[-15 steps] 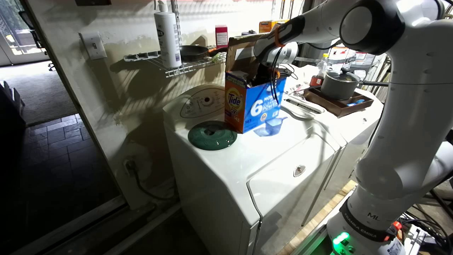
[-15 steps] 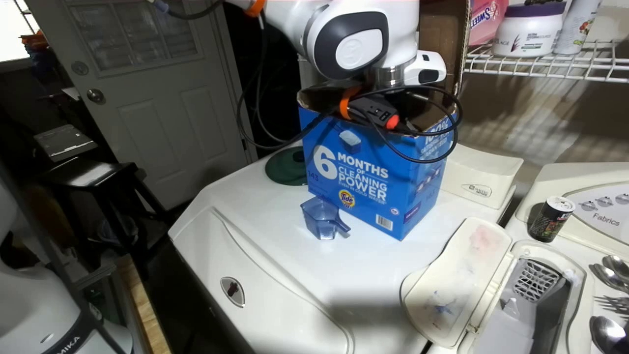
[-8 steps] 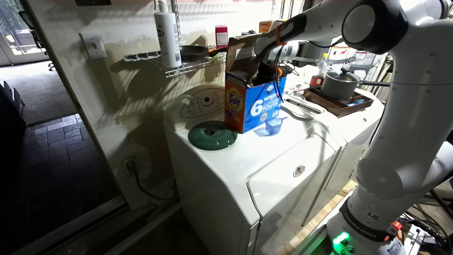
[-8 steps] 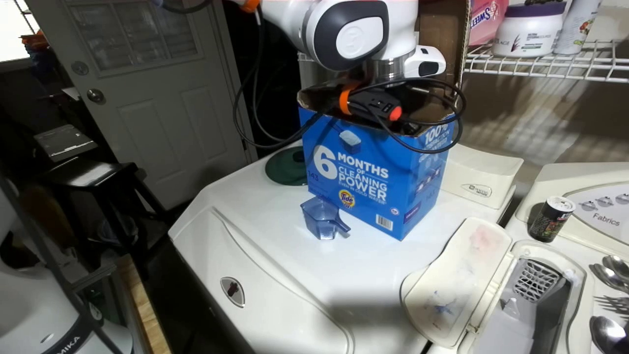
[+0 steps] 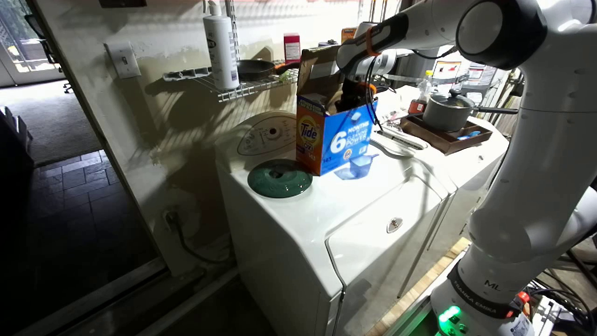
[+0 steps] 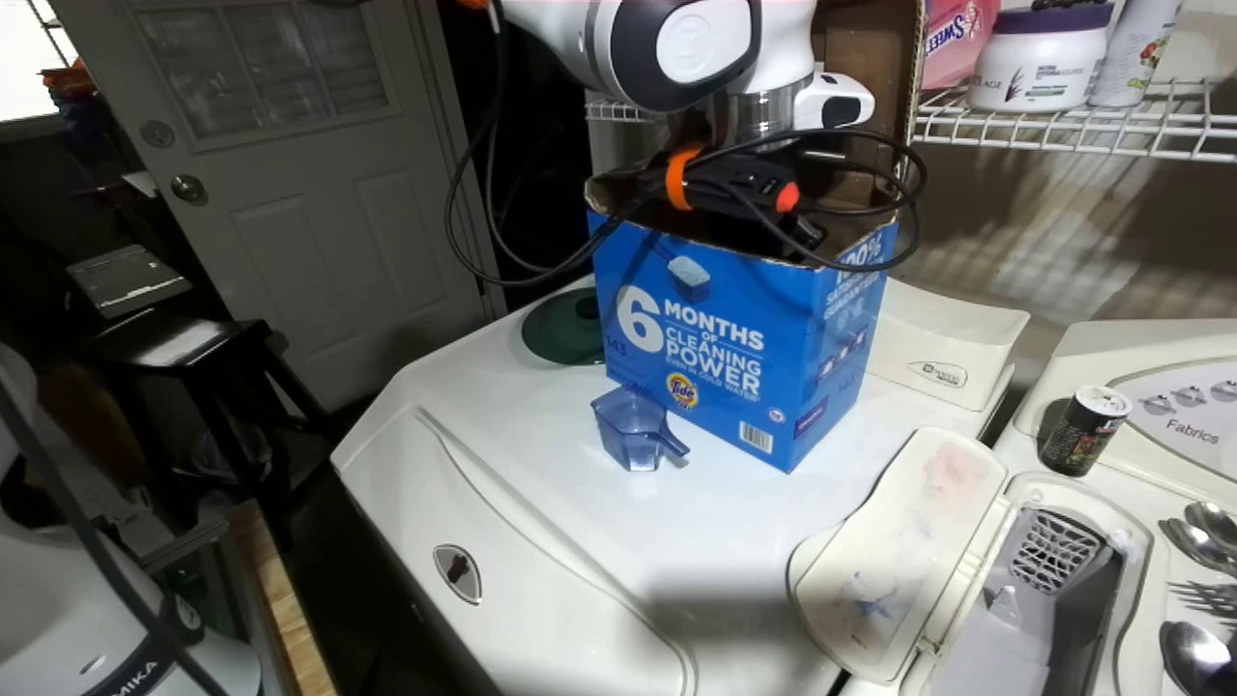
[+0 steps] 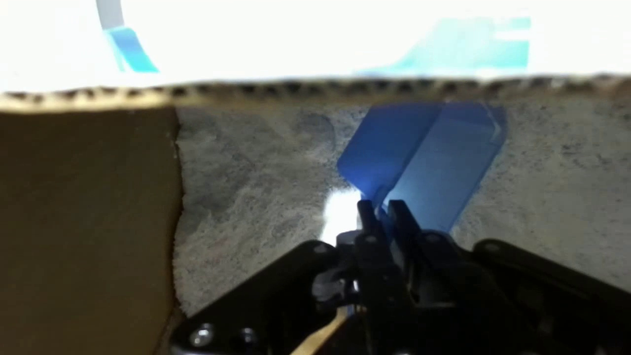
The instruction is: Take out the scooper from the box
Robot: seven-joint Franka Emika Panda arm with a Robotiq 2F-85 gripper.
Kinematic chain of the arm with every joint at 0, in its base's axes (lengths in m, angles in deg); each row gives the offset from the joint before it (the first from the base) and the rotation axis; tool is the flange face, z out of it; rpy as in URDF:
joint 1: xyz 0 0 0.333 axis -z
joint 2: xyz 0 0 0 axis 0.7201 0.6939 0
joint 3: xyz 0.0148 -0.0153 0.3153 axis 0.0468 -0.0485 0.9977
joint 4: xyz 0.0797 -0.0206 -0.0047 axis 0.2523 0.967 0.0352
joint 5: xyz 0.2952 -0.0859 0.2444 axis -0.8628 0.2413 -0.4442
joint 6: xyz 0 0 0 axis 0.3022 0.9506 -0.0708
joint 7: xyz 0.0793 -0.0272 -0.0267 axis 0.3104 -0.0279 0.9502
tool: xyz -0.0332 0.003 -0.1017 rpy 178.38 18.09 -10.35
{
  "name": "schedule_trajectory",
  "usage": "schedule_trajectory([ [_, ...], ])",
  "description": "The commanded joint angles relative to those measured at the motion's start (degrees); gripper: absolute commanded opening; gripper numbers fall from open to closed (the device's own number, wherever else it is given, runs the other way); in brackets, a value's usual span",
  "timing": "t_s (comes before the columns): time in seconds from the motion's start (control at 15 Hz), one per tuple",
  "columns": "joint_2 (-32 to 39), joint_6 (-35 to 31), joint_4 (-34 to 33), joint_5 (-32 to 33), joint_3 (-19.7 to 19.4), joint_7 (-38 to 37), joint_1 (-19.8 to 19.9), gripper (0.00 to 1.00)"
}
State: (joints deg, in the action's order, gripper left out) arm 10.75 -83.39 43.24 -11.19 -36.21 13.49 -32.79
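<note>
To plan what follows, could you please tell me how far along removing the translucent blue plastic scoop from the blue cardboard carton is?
Done: the black gripper is closed on the scoop.
In hand: the scoop is inside the carton, partly hidden by its rim, grainy grey contents beyond.
Left: lifting it clear of the rim and, presumably, setting it down.

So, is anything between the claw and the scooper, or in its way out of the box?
Nothing visible between them: the claw is shut on the scooper. Sideways, the box likely blocks it, its wall covering one end in the wrist view; straight up, nothing visible does.
</note>
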Motion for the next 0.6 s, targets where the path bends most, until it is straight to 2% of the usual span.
schedule_trajectory([
  [0.0,-2.02,3.48,-0.85,1.93,-0.46,3.27,-0.36,0.02],
  [0.53,-6.78,7.42,-0.76,1.98,-0.85,10.46,-0.42,0.02],
])
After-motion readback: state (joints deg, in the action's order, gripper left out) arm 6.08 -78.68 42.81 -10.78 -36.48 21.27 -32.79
